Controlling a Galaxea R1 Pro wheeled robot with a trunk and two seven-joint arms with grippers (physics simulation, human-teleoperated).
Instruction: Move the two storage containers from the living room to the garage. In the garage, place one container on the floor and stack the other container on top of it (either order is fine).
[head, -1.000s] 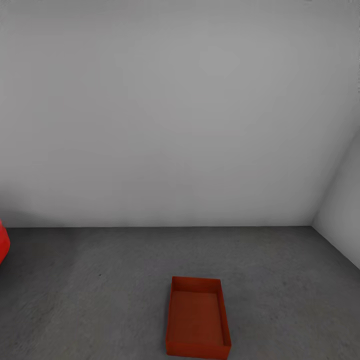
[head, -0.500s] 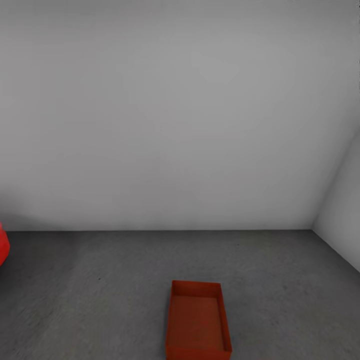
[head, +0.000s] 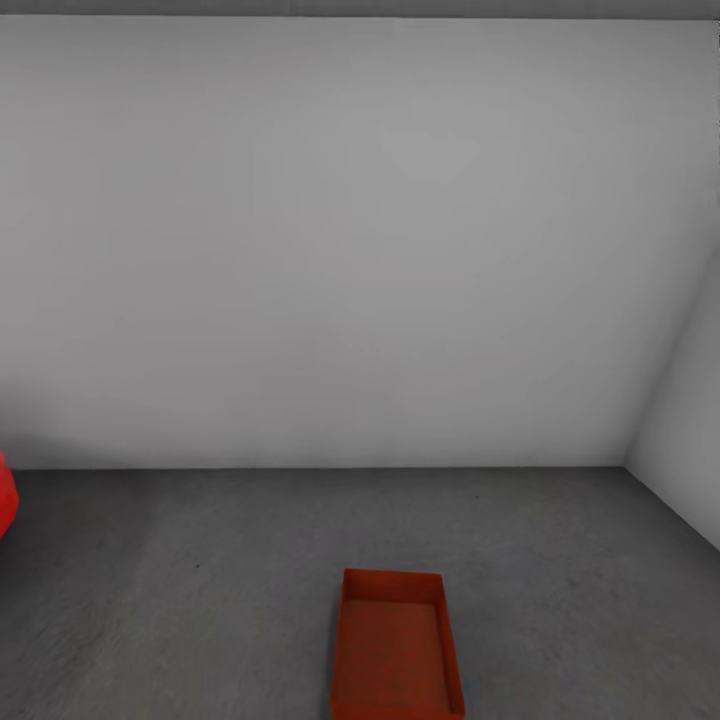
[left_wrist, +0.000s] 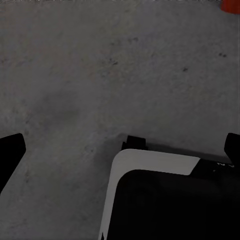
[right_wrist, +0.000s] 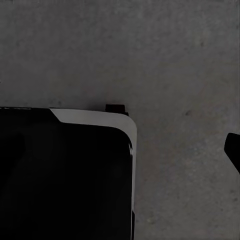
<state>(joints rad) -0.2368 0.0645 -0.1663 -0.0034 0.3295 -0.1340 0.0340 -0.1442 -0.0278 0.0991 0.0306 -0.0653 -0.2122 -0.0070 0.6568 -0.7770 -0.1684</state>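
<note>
One container (head: 398, 648) sat on the garage floor (head: 200, 590), red rounded object at left edge; left tool (left_wrist: 120, 150) gaped empty, right unclear; best square up before stacking.

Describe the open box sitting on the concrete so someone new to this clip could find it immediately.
Start at the big white wall and drop to the dark grey floor below it. Near the head view's bottom edge, slightly right of centre, lies a storage container: rectangular, open-topped, empty. It is the whole red-orange box, unlike the red sliver at the view's left edge.
</note>
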